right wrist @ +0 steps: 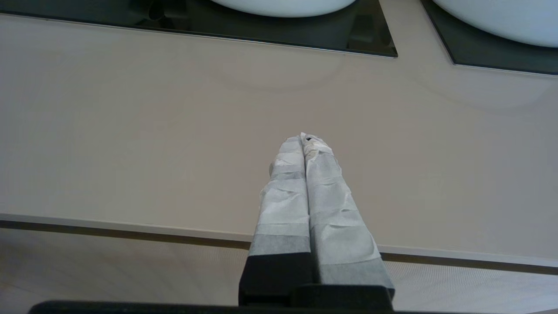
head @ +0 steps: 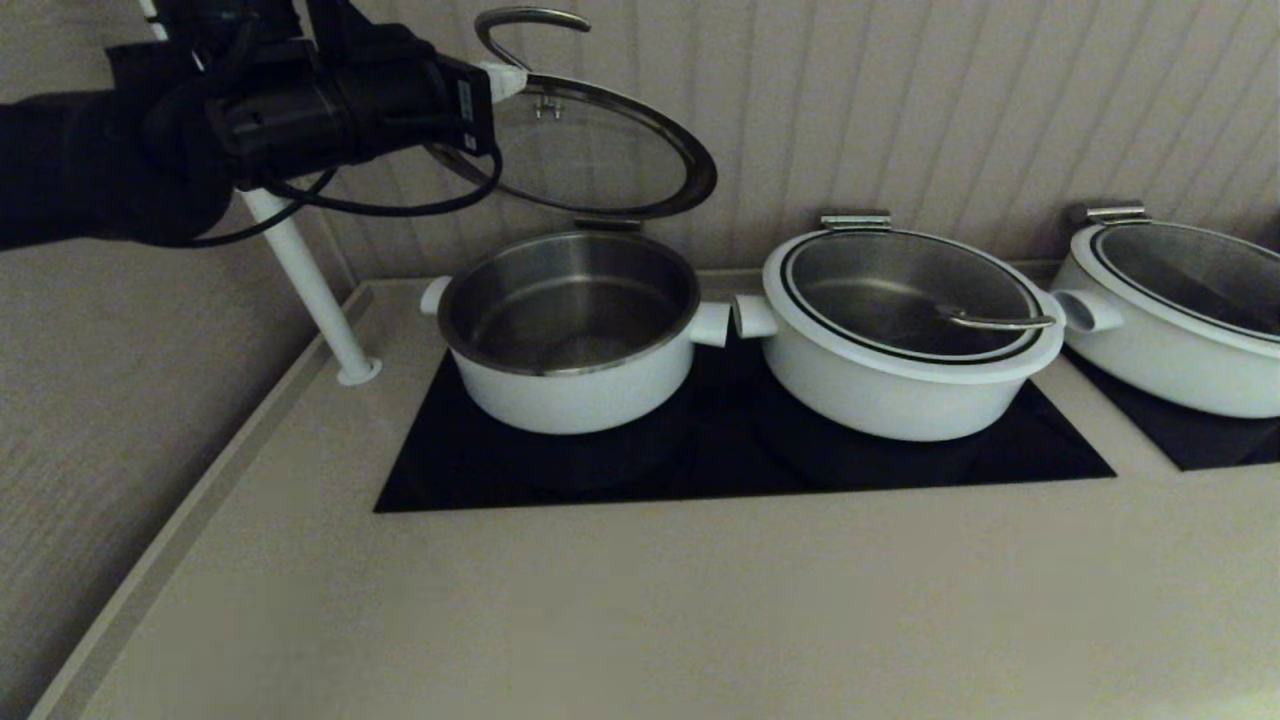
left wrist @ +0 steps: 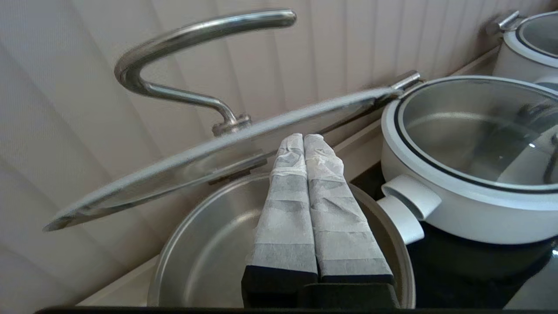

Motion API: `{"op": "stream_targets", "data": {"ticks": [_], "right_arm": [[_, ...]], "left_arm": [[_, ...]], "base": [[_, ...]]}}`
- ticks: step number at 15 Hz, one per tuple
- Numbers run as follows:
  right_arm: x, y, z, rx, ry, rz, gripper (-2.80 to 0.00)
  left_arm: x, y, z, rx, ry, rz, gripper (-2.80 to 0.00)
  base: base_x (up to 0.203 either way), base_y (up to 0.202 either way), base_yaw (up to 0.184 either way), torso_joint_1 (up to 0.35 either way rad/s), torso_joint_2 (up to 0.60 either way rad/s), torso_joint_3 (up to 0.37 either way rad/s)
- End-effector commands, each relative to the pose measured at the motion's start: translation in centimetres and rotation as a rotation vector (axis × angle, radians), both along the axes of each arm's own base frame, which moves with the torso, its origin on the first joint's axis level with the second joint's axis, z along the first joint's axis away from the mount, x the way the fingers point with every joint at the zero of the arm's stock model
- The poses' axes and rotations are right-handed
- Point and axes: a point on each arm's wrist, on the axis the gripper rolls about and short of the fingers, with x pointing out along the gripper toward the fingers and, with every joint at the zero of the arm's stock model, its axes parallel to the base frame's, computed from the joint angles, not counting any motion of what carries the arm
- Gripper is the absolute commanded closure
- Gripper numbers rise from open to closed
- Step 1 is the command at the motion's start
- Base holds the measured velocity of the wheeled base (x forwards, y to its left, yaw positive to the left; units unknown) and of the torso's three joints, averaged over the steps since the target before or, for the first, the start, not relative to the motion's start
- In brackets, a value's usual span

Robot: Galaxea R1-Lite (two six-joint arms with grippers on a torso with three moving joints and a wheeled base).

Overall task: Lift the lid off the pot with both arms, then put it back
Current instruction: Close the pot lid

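Note:
The pot (head: 570,390) stands open at the left of the black cooktop, and its steel inside also shows in the left wrist view (left wrist: 205,253). The glass lid (head: 600,150) is tilted up above the pot, its back edge low near the hinge bracket (head: 607,224), and its arched steel handle (head: 525,20) points upward. My left gripper (head: 505,80) is shut, and its white tips (left wrist: 304,137) press against the lid's underside (left wrist: 196,170), holding it up. My right gripper (right wrist: 304,138) is shut and empty over the counter near the front edge, out of the head view.
A wider white pot with its lid on (head: 900,380) stands right beside the open pot, handles almost touching. Another lidded pot (head: 1180,340) stands at the far right. A white pole (head: 310,290) rises at the counter's left edge. The ribbed wall stands close behind.

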Motion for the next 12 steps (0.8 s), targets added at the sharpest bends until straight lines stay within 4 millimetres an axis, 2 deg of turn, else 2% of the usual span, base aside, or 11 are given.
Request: {"op": "stream_targets", "data": {"ticks": [1, 7, 10, 12], "right_arm": [[0.0, 0.0, 0.0, 0.0, -0.001, 0.001, 0.0], [0.0, 0.0, 0.0, -0.001, 0.0, 0.001, 0.0], [0.0, 0.0, 0.0, -0.001, 0.0, 0.001, 0.0], [0.0, 0.0, 0.0, 0.001, 0.0, 0.001, 0.0]], "left_arm": [[-0.6, 0.2, 0.1, 0.001, 0.0, -0.002, 0.0], [-0.1, 0.1, 1.2, -0.014, -0.051, 0.0, 0.0], [1.6, -0.4, 1.9, -0.02, -0.103, 0.006, 0.0], [2.8, -0.6, 1.3, -0.004, -0.104, 0.012, 0.0]], "base": [[0.0, 0.0, 0.0, 0.0, 0.0, 0.0], [0.0, 0.0, 0.0, 0.0, 0.0, 0.0], [0.0, 0.0, 0.0, 0.0, 0.0, 0.0], [0.0, 0.0, 0.0, 0.0, 0.0, 0.0]]}}
